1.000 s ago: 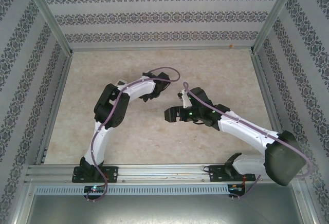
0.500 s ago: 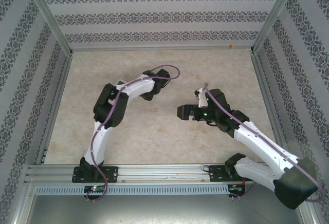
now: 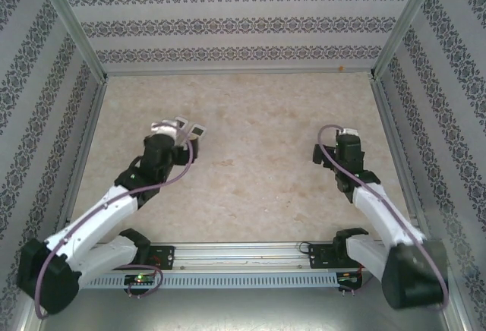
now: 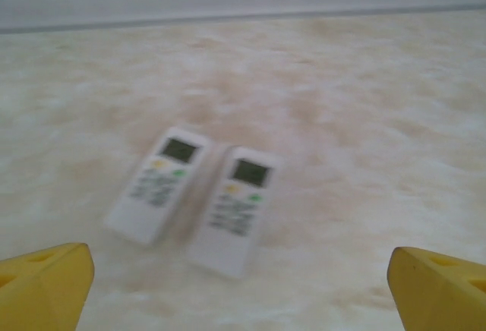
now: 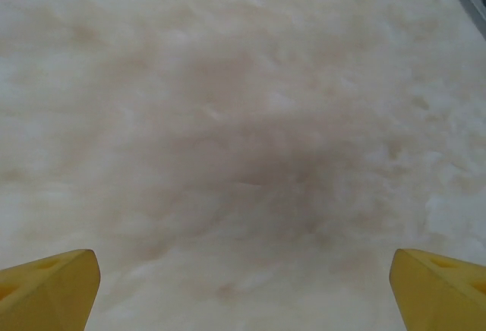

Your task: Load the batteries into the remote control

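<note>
1. The left arm (image 3: 91, 221) has smooth white tube-shaped shells set between bulky black joints.
2. The right arm (image 3: 377, 208) has the same white shells, and a large rounded black joint (image 3: 410, 278) at its lower end.
3. A thin purple cable (image 3: 175, 175) runs loosely along each arm.
4. The black bases (image 3: 144, 253) are flat. A small green light (image 3: 140, 276) glows by the left one.
5. The left gripper (image 4: 243, 289) has blunt yellow fingers (image 4: 45, 282) with shallow dimples.
6. The right gripper (image 5: 243, 289) has matching yellow fingers (image 5: 49, 285).

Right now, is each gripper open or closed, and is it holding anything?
Left gripper: open, holding nothing.
Right gripper: open, holding nothing.
</note>
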`<state>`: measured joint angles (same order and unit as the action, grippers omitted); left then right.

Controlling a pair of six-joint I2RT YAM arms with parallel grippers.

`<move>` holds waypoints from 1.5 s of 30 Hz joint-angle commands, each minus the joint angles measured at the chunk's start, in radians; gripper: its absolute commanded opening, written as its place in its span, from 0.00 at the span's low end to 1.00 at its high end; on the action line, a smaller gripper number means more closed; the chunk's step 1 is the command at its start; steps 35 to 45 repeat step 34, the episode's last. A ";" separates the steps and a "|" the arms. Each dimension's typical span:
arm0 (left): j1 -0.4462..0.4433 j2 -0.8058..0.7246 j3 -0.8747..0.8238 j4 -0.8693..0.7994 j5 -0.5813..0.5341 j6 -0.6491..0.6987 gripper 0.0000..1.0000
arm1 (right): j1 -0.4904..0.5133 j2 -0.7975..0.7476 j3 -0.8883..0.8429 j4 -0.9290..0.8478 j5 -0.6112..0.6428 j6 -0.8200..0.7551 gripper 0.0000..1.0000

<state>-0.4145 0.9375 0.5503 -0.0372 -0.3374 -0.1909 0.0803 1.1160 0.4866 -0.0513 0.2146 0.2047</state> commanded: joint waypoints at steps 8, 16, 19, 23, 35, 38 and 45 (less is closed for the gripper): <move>0.476 0.274 -0.385 0.976 0.330 0.086 1.00 | -0.040 0.381 -0.040 0.865 -0.147 -0.186 0.98; 0.532 0.621 -0.312 1.193 0.460 0.081 1.00 | -0.037 0.392 -0.113 0.963 -0.045 -0.160 0.98; 0.525 0.671 -0.285 1.226 0.481 0.097 1.00 | -0.037 0.391 -0.112 0.964 -0.046 -0.161 0.98; 0.515 0.662 -0.256 1.173 0.503 0.117 1.00 | -0.037 0.388 -0.109 0.952 -0.048 -0.160 0.98; 0.514 0.655 -0.233 1.116 0.545 0.135 1.00 | -0.024 0.389 -0.120 0.975 -0.060 -0.183 0.98; 0.514 0.655 -0.233 1.116 0.545 0.135 1.00 | -0.024 0.389 -0.120 0.975 -0.060 -0.183 0.98; 0.514 0.655 -0.233 1.116 0.545 0.135 1.00 | -0.024 0.389 -0.120 0.975 -0.060 -0.183 0.98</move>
